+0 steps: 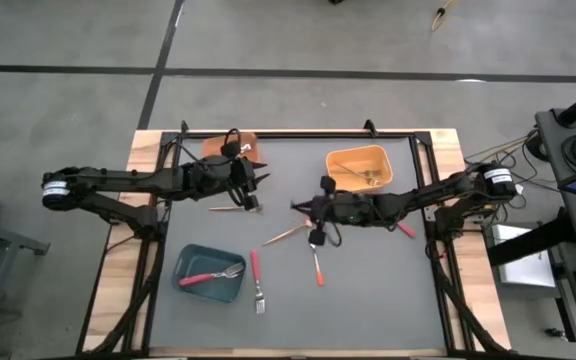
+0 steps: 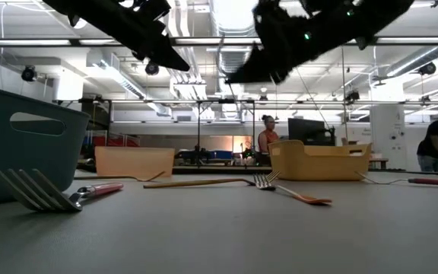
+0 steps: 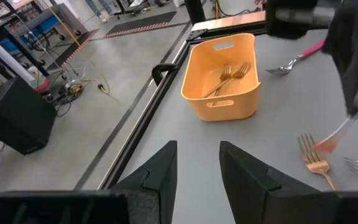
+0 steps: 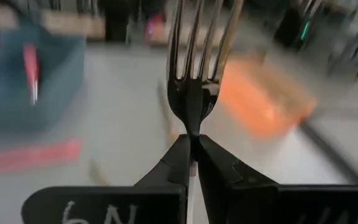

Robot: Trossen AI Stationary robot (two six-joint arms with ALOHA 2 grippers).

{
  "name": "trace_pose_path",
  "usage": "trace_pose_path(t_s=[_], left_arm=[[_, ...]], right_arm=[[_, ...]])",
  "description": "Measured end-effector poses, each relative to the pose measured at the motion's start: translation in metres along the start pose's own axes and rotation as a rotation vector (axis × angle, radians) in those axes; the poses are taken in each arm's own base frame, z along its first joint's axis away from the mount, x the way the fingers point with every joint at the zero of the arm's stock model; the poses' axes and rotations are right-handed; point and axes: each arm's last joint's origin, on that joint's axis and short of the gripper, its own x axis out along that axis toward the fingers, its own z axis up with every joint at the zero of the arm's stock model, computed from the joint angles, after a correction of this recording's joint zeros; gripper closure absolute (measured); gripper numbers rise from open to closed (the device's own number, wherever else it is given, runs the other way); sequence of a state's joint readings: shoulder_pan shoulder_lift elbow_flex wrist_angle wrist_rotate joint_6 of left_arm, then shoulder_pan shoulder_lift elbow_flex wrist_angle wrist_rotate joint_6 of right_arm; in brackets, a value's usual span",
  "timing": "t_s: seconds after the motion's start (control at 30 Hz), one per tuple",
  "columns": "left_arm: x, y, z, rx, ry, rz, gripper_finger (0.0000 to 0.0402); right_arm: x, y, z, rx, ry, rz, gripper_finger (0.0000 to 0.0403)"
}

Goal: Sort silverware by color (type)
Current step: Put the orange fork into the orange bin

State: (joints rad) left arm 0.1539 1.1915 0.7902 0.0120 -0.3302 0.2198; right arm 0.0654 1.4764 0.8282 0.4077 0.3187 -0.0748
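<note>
My right gripper (image 4: 192, 142) (image 1: 306, 206) hangs over the table's middle, shut on a fork (image 4: 197, 56) whose tines point away from it. My left gripper (image 3: 197, 150) (image 1: 254, 194) is open and holds nothing, above the table in front of the orange bin (image 1: 230, 146). Loose forks lie flat on the mat: a gold one (image 1: 230, 209) under the left gripper, a gold one (image 1: 288, 235), an orange-handled one (image 1: 318, 266) and red-handled ones (image 1: 256, 280) (image 1: 405, 229). The yellow-orange bin (image 3: 222, 74) holds two gold forks (image 3: 232, 76). The teal bin (image 1: 210, 272) holds a red-handled fork (image 1: 210, 276). My right gripper pinches the fork by its neck (image 4: 192, 121), just below the tines, between the two fingertips (image 4: 178, 155). The fingers lie along the fork, and its handle sticks out below them. The tines stick out past the fingertips, and the fork is lifted clear of the table.
The two arms' grippers are close together over the table's middle. The three bins stand at the far left, far right and near left of the mat. In the low view, people (image 2: 268, 135) stand in the room beyond the table.
</note>
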Motion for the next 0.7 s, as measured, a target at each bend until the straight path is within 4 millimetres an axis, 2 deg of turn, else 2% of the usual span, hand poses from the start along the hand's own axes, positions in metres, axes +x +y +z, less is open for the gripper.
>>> trace_pose_path(t_s=[0.13, 0.3, 0.43, 0.53, 0.7], left_arm=[[0.000, 0.000, 0.000, -0.041, 0.000, -0.001, 0.0299], [-0.002, -0.007, -0.001, -0.163, 0.005, -0.037, 0.0299], [-0.006, -0.023, -0.002, -0.208, 0.002, -0.108, 0.0299], [-0.013, -0.037, 0.004, -0.203, -0.046, -0.142, 0.0301], [-0.026, -0.060, 0.007, -0.146, -0.091, -0.116, 0.0312]], right_arm=[[-0.002, -0.002, 0.010, -0.008, -0.174, -0.055, 0.0391], [-0.003, -0.005, 0.019, 0.043, -0.278, -0.132, 0.0391], [-0.004, -0.004, 0.021, 0.082, -0.310, -0.130, 0.0391], [-0.005, -0.003, 0.023, 0.096, -0.342, -0.126, 0.0391], [-0.010, -0.005, 0.017, 0.156, -0.446, -0.132, 0.0391]])
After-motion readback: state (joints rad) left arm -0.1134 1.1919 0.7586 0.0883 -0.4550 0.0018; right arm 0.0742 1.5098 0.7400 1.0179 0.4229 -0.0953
